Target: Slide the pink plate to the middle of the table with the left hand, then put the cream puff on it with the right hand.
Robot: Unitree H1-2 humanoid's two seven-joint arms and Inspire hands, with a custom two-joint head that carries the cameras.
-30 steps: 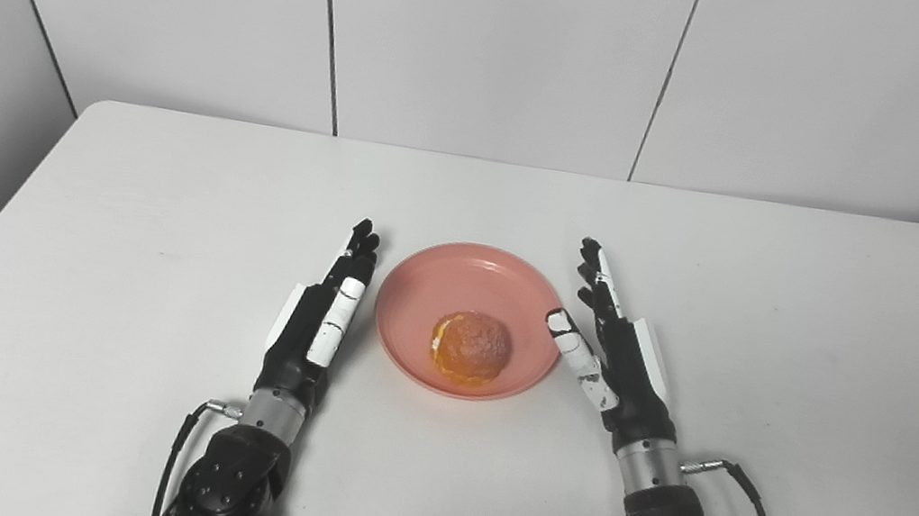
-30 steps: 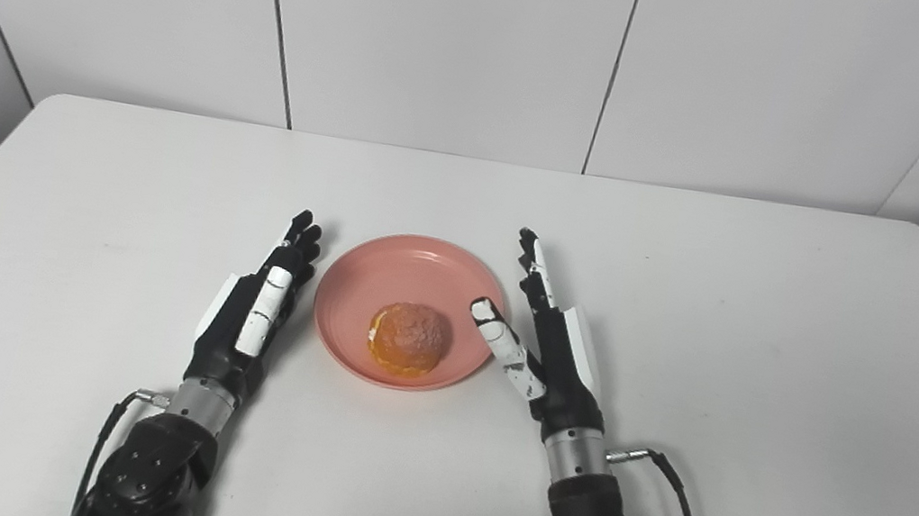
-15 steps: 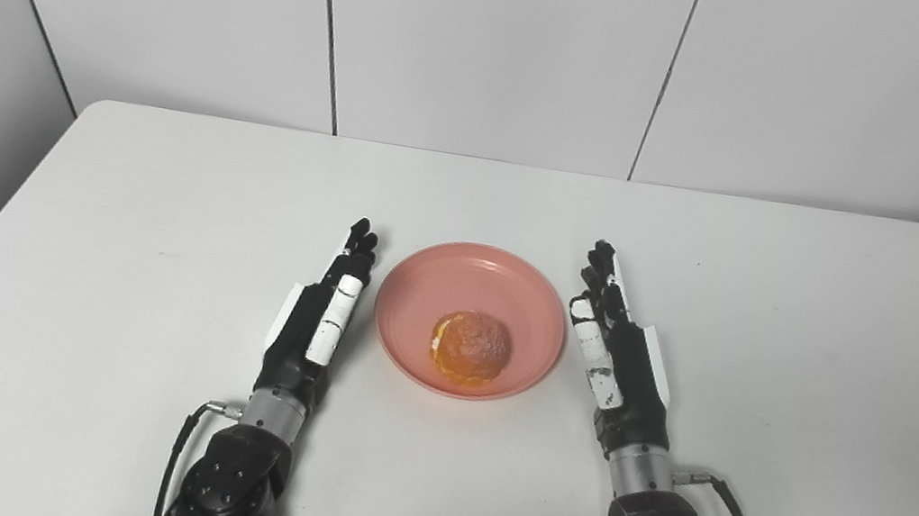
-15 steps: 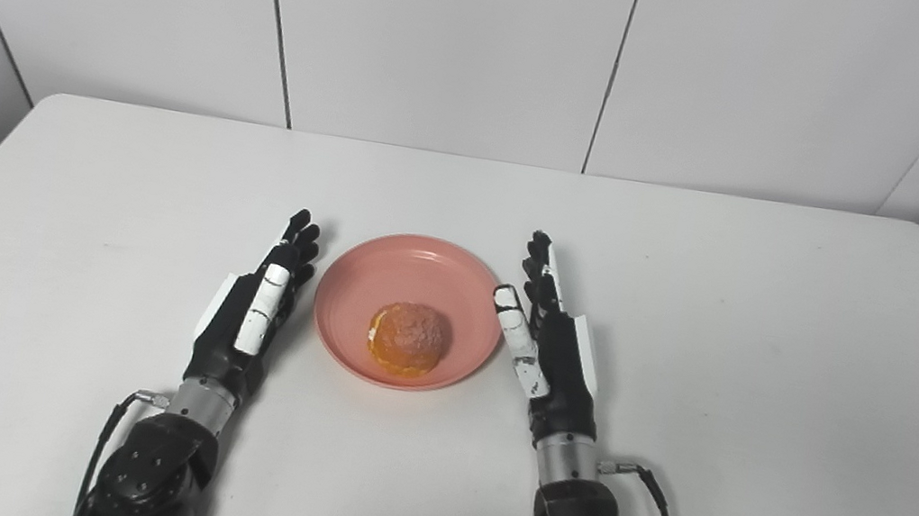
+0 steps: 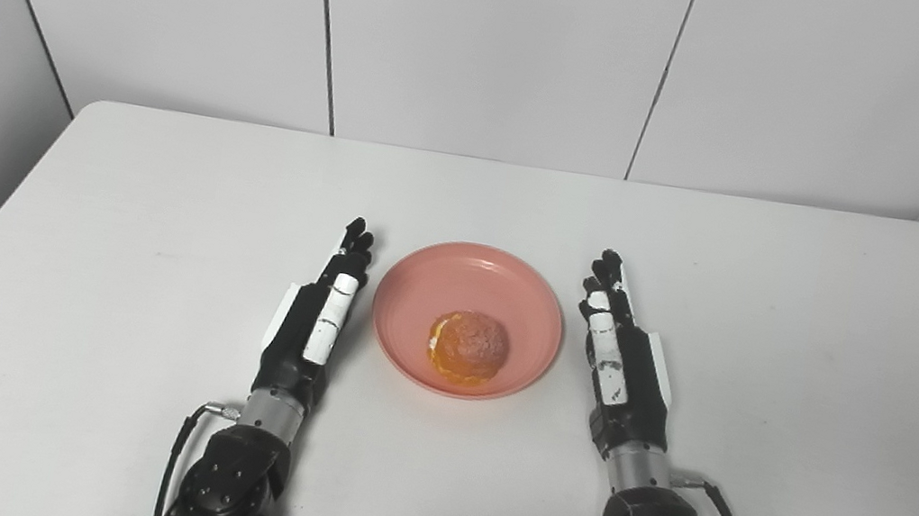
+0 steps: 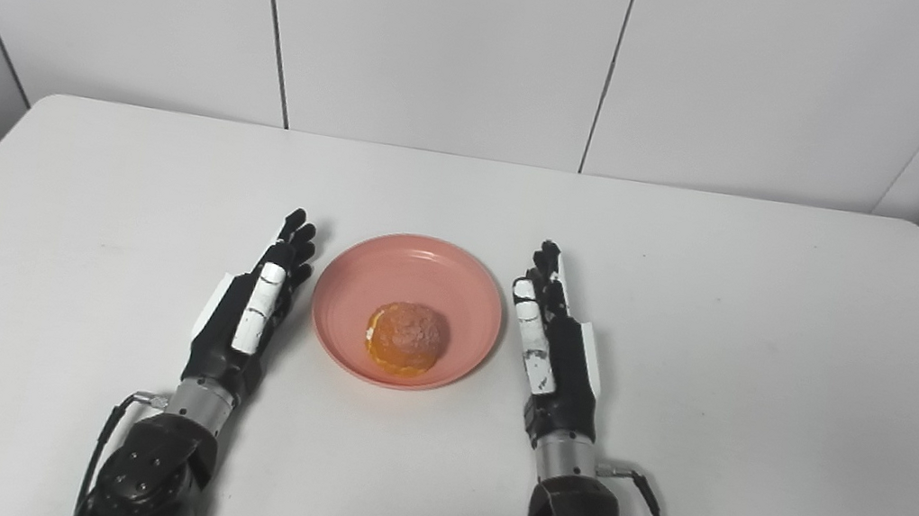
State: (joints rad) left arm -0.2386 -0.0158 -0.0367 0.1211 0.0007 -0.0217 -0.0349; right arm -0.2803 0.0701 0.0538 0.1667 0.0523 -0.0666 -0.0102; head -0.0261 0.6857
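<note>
**Cream puff on the plate, both hands flat alongside**

The round golden-brown cream puff (image 5: 469, 348), with a pale line of filling along its left side, sits in the front half of the shallow round pink plastic plate (image 5: 476, 271). The plate rests on the white rectangular table (image 5: 160, 186) about midway between its left and right edges, nearer the back edge than the front.

The left hand (image 5: 312, 327), black with white panels, lies just beside the plate's left rim, apart from it, fingers (image 5: 355, 244) stretched straight toward the back edge and held close together, thumb laid along them; it holds nothing. The right hand (image 5: 624, 365) mirrors it just off the right rim, also not touching, fingers (image 5: 606, 273) straight and side by side, thumb tucked in, empty.
</note>
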